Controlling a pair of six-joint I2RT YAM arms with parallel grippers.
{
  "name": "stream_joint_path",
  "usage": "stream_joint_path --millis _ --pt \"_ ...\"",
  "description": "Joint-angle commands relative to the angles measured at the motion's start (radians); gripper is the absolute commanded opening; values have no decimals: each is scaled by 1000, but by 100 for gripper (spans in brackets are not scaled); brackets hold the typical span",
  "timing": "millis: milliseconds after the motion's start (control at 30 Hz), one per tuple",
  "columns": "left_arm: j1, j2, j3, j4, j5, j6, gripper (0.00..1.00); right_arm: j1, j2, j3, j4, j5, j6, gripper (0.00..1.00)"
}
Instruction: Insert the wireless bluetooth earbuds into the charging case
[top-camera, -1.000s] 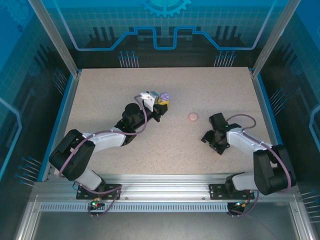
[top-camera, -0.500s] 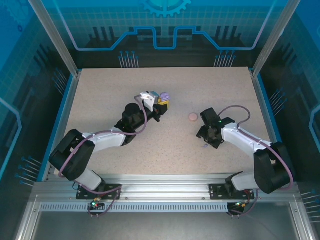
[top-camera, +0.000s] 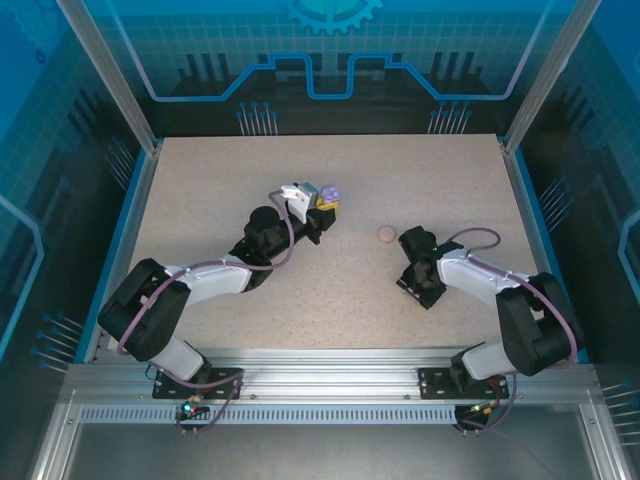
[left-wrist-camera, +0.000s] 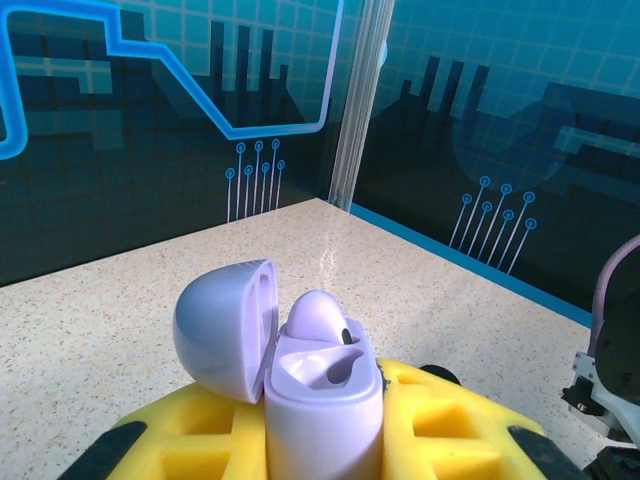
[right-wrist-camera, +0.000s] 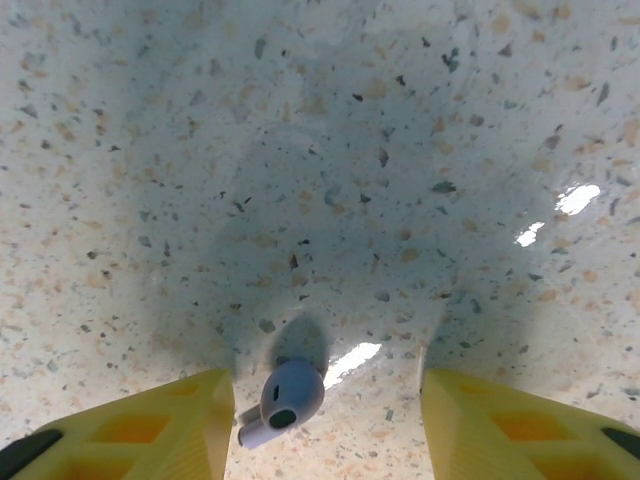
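An open lilac charging case (left-wrist-camera: 325, 410) stands upright between yellow fingers (left-wrist-camera: 470, 420), my left gripper (left-wrist-camera: 325, 425) shut on it. Its lid (left-wrist-camera: 225, 325) hangs open to the left. One lilac earbud (left-wrist-camera: 315, 318) sits in the far slot, and the near slot is empty. In the top view this left gripper (top-camera: 322, 207) holds the case (top-camera: 329, 192) at mid-table. A second lilac earbud (right-wrist-camera: 285, 402) lies on the tabletop between the spread yellow fingers (right-wrist-camera: 150, 430) of my right gripper (right-wrist-camera: 325, 425), closer to the left one and touching neither. That right gripper (top-camera: 417, 280) points down at the table.
A small pink round object (top-camera: 386, 233) lies on the speckled tabletop (top-camera: 330, 290) between the two arms, just up and left of the right gripper. Blue rails and metal posts (top-camera: 520, 120) border the table.
The right arm's wrist swung left and its gripper has settled low over the lilac earbud. The left arm and the case have not moved.
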Motion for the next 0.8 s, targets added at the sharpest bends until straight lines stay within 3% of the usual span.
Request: stream_joint_path --millis 0,333,767 --pt "-3 -7 -2 50 17 21 0 14 22 23 -5 -2 46 49" --pt "-2 -12 -5 50 19 30 0 14 66 54 -5 26 41 42" --pt "-2 -7 3 37 31 25 0 10 70 49 33 26 2 19"
